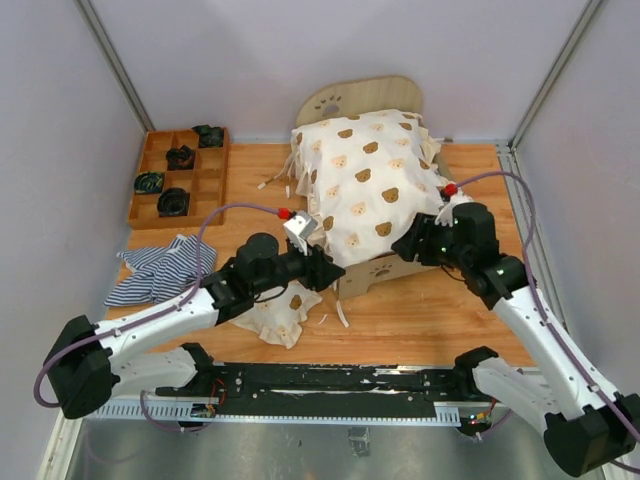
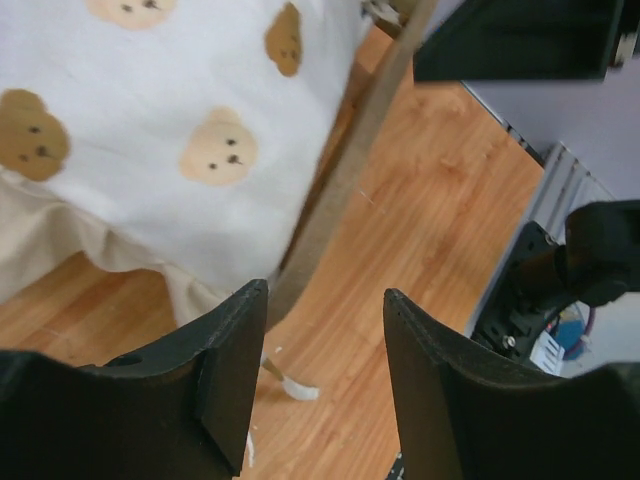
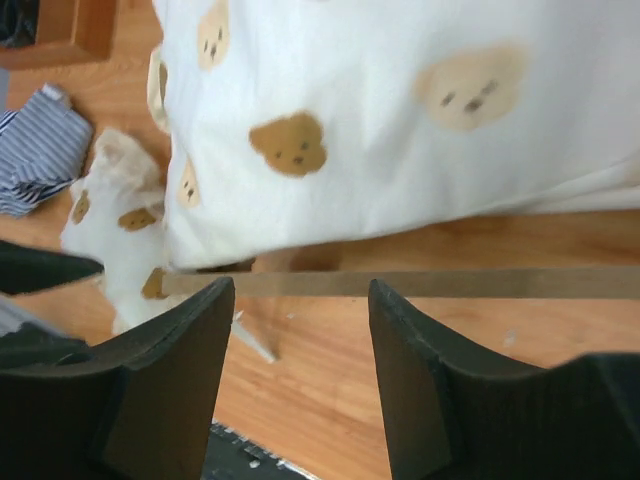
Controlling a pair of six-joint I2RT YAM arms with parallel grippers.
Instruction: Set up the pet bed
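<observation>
Two-handed, with left gripper (image 1: 318, 262) and right gripper (image 1: 408, 243) both spread and empty at mid-frame, pinch quilt (image 1: 368, 180) hem lightly and draw evenly over pet bed (image 1: 383, 270).

No words, numbers or brand marks can be read. The only signs are a paw-print cutout (image 1: 333, 101) in the headboard (image 1: 385, 92) of the pet bed (image 1: 410, 262), upper middle of the top view, another paw print (image 1: 383, 268) on its footboard (image 1: 358, 280), and bear faces on the quilt (image 1: 370, 190).

Both arms extend forward from their bases, elbows bent, wrists angled inward toward each other. On the left gripper (image 2: 325, 295) and right gripper (image 3: 300, 285), the 2 fingers stand parted, clasping nothing.
</observation>
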